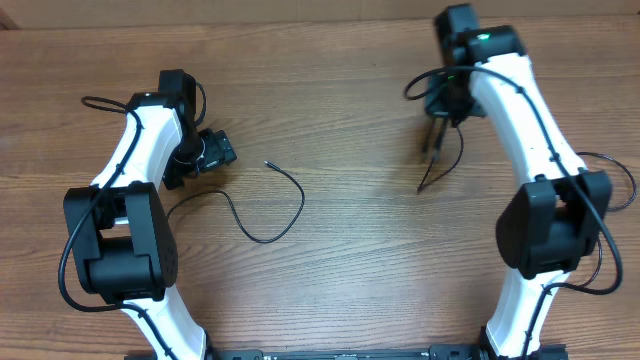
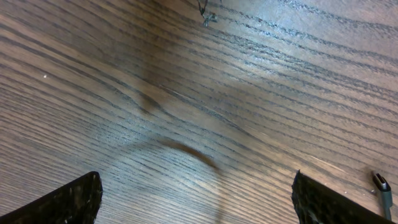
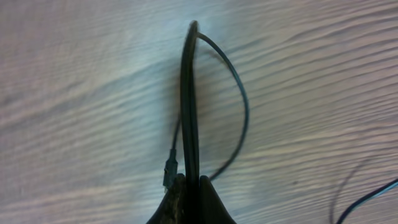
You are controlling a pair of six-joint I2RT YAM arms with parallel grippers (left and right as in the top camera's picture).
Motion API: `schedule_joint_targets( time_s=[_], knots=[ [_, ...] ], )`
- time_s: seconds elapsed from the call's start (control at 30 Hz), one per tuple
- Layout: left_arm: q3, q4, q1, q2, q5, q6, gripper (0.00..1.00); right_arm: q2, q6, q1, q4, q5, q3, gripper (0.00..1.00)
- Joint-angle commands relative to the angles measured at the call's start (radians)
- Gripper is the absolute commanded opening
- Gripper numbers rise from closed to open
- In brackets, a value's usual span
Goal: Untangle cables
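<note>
We saw two of the task's cords on the brown wood-grain counter (image 1: pixel 340 80), well apart from each other. The long thin black cord (image 1: pixel 301 203) lay loose on the counter between the two arms, nearer the left one. It curved in an open hook shape, and its small plug end (image 1: pixel 267 162) pointed toward the left pincer (image 1: pixel 205 150) without touching it.

The left pincer was spread wide and held nothing. In its wrist view both dark fingers (image 2: pixel 68 199) sat at the bottom corners with bare wood between them. A small metal-tipped plug (image 2: pixel 382 185) lay on the counter just beside the right-hand finger. We could not tell for sure which cord it belonged to.

The right pincer (image 1: pixel 435 135) was pressed together and pinching the short thin black cord (image 1: pixel 428 178), which trailed from it toward the counter's near side. In the right wrist view the cord (image 3: pixel 189 93) rose out of the pincer (image 3: pixel 191 183) as a narrow folded loop. One strand ran straight and the other bowed out to the right. A small dark connector (image 3: pixel 169 173) hung just beside the fingertips on the left.
</note>
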Motion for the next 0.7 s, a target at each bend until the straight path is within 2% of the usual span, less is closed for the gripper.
schedule_joint_targets(
  time_s=[0.0,0.17,0.43,0.47,0.53,0.6,0.63,0.67],
  knots=[
    [0.013,0.001,-0.002,0.005,-0.013,0.004,0.97,-0.083,-0.011,-0.088,0.021,-0.023,0.067,0.04],
    [0.013,0.001,-0.002,0.005,-0.013,0.003,0.98,-0.077,-0.010,-0.227,-0.002,-0.036,0.053,0.04],
    [0.013,0.005,-0.002,0.005,-0.013,0.003,0.98,-0.077,-0.010,-0.365,0.000,-0.044,0.004,0.04],
    [0.013,0.006,-0.002,0.005,-0.013,0.003,0.98,-0.077,-0.011,-0.378,0.000,-0.043,-0.001,0.08],
    [0.013,0.006,-0.002,0.005,-0.013,0.003,0.98,-0.077,-0.011,-0.393,-0.002,-0.043,-0.007,0.33],
    [0.013,0.008,-0.002,0.005,-0.013,0.003,0.98,-0.077,-0.011,-0.405,-0.002,-0.043,-0.019,0.40],
    [0.013,0.008,-0.002,0.005,-0.013,0.003,0.98,-0.077,-0.011,-0.408,-0.003,-0.043,-0.026,0.47],
    [0.013,0.008,-0.002,0.005,-0.013,0.003,0.98,-0.077,-0.011,-0.409,-0.006,-0.043,-0.036,0.62]
  ],
)
